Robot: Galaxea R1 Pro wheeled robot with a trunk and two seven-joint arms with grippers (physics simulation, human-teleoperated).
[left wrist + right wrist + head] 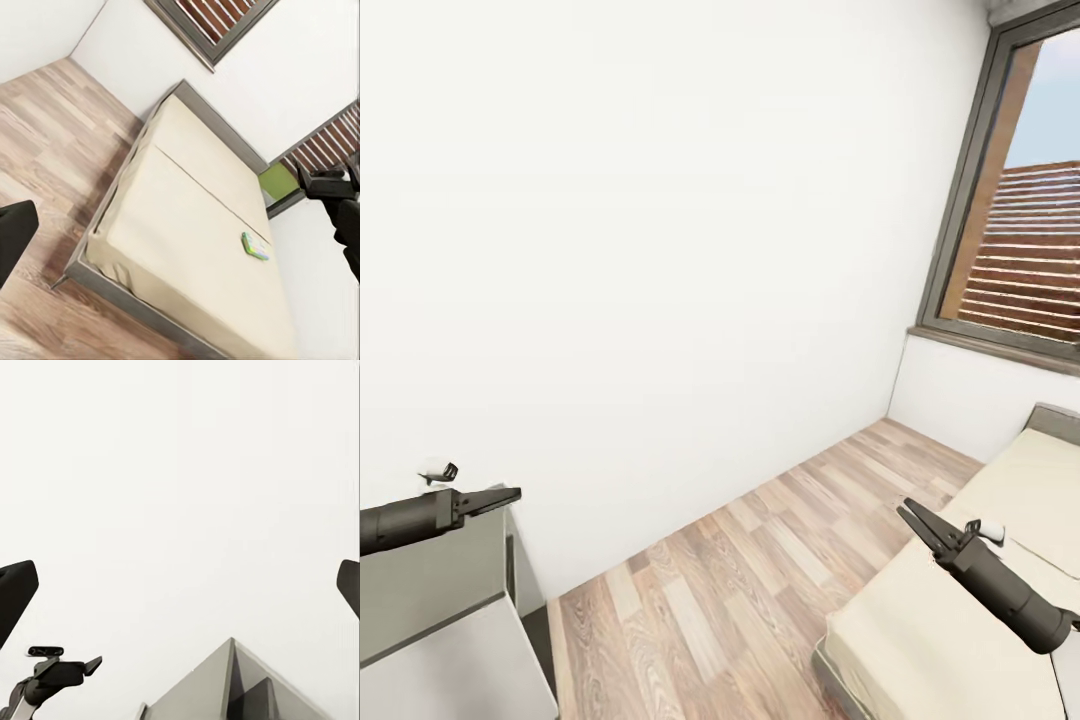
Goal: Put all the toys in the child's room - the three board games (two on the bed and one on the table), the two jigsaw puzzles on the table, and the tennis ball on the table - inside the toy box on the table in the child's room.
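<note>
Left gripper (500, 497) is spread wide and empty; right gripper (916, 517) is spread wide, empty, over the bed (960, 590). One small game box (256, 245) lies on the mattress, its print too small to read.

Both arms are dark grey cylinders; each black gripper, left (510, 492) and right (905, 507), carries a small white camera.

Bed (960, 600) cut off at head view's right and bottom edges. Small green-white box (256, 246) on mattress, print too small to read. Window (1020, 200) cropped at right edge. Left hand (495, 498) fingers edge-on, gap wide.
</note>
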